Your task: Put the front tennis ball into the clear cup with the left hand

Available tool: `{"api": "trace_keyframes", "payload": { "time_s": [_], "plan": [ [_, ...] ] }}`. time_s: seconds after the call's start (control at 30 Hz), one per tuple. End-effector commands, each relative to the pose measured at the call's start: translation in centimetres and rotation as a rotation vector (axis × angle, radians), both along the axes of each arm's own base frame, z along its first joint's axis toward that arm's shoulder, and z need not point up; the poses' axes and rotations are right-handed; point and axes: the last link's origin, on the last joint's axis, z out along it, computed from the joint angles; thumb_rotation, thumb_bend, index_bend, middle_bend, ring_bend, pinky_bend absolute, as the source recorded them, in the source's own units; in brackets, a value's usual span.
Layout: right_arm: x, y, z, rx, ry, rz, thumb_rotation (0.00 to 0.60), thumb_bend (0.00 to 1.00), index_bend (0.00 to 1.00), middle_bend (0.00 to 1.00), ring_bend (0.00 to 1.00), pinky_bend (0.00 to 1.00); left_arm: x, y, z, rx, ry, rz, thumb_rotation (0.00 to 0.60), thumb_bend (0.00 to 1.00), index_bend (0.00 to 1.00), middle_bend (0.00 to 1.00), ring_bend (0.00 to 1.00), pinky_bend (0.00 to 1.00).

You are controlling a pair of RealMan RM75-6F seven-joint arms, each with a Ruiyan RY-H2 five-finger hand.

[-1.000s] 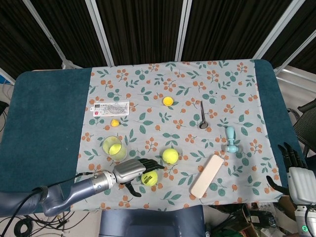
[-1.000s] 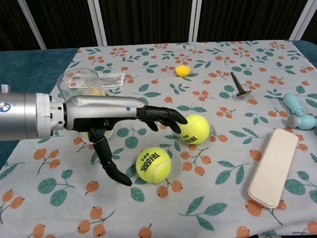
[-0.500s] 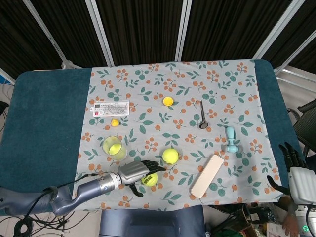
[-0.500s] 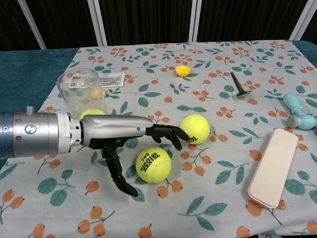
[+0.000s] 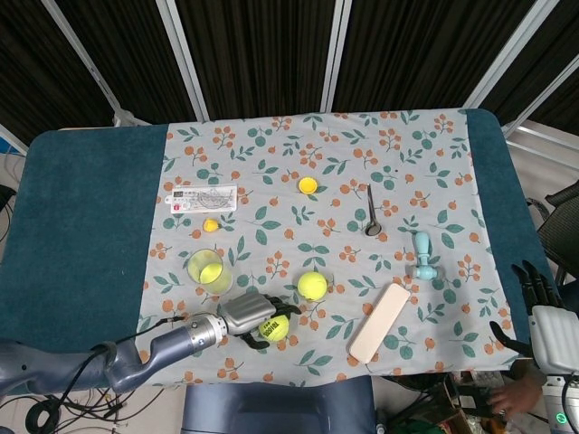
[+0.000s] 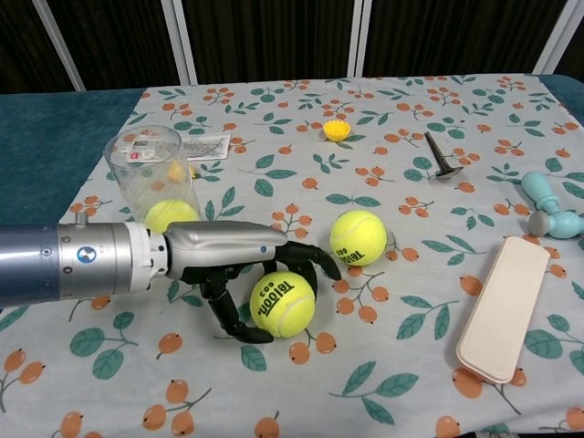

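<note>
The front tennis ball (image 5: 275,327) (image 6: 284,304) lies on the flowered cloth near the table's front edge. My left hand (image 5: 242,314) (image 6: 239,265) grips it, with the fingers curled over its top and right side and the thumb hooked under its front. The clear cup (image 5: 207,271) (image 6: 148,164) stands upright just behind and left of the hand, and something yellow and round shows through its wall. A second tennis ball (image 5: 312,286) (image 6: 358,237) rests to the right, apart from the hand. My right hand (image 5: 546,327) hangs off the table's right front corner, fingers spread and holding nothing.
A cream flat case (image 5: 379,321) (image 6: 504,310) lies at the front right, with a light blue tool (image 5: 422,256) behind it. Further back are a metal tool (image 5: 372,212), a small yellow cap (image 5: 308,185) and a printed card (image 5: 201,199).
The left hand has come down and closed its fingers round the front tennis ball, which it only hovered over before. The ball has hardly shifted. The right hand has not moved.
</note>
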Motion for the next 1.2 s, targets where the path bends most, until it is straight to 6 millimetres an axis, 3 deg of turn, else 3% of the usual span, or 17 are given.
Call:
{"api": "trace_keyframes", "payload": {
  "time_s": [0.03,0.33,0.77,1.2],
  "plan": [
    [0.0,0.0,0.0,0.002,-0.002,-0.002,0.6,0.17,0.0,0.0,0.07,0.24,-0.1,0.2,-0.1,0.019,0.003,-0.005,0.6,0.42,0.27,0.43,0.36,0.58],
    [0.0,0.0,0.0,0.002,-0.003,-0.002,0.6,0.17,0.0,0.0,0.07,0.24,0.7,0.9,1.0,0.063,-0.087,0.056,0.6,0.43,0.33,0.47,0.4,0.61],
    [0.0,0.0,-0.1,0.006,0.0,-0.003,0.6,0.17,0.0,0.0,0.07,0.24,2.9,1.7,5.6,0.02,-0.339,0.216,0.6,0.43,0.35,0.48,0.4,0.6],
    [0.0,0.0,-0.1,0.005,0.005,-0.006,0.6,0.17,0.0,0.0,0.07,0.24,5.4,2.8,10.4,0.06,-0.487,0.208,0.6,0.43,0.36,0.48,0.4,0.6]
  ]
}}
